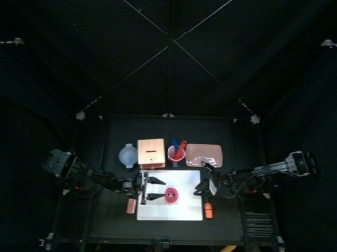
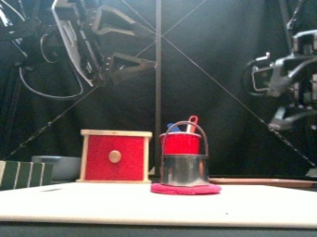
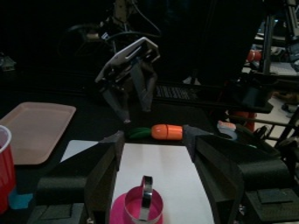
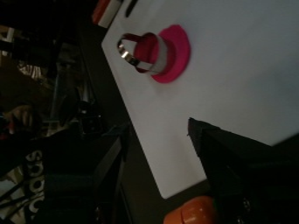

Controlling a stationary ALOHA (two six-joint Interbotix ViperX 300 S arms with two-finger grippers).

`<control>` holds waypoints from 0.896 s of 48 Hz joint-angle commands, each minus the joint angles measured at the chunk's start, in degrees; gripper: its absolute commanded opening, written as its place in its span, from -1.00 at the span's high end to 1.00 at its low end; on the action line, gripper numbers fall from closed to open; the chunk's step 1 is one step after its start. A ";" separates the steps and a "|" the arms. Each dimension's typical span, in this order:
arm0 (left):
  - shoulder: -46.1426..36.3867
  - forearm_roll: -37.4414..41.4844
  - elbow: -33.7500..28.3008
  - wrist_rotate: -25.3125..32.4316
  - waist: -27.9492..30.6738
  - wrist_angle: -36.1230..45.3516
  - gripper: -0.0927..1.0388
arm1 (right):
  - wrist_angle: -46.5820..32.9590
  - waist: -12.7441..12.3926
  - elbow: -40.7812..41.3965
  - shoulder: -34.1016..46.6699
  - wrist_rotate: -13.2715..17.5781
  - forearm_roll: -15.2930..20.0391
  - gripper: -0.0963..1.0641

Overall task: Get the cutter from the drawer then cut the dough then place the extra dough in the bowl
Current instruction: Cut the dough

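A round metal cutter (image 2: 183, 168) with a wire handle stands upright on the flat pink dough (image 2: 186, 189) on the white cutting board (image 1: 182, 202). In the wrist views the cutter (image 3: 145, 198) (image 4: 138, 51) sits on the dough (image 3: 128, 212) (image 4: 173, 52) untouched. My left gripper (image 1: 145, 185) (image 3: 158, 145) hangs open above the board's left side. My right gripper (image 1: 207, 187) (image 4: 158, 131) hangs open above its right side. Both are raised well clear of the cutter in the front view. Behind the board stands the wooden box (image 2: 115, 155), its red drawer front shut.
A blue-grey bowl (image 1: 126, 155) sits left of the box. Behind the cutter stands a red cup (image 2: 183, 143) with toy knives, and a pink tray (image 1: 207, 156) lies at back right. An orange toy carrot lies at the right edge of the board, a small reddish block at its left.
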 commanded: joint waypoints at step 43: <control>8.00 1.23 -0.88 4.83 -0.09 -0.35 -0.77 | -41.48 21.09 -13.54 30.67 -87.89 61.52 -0.69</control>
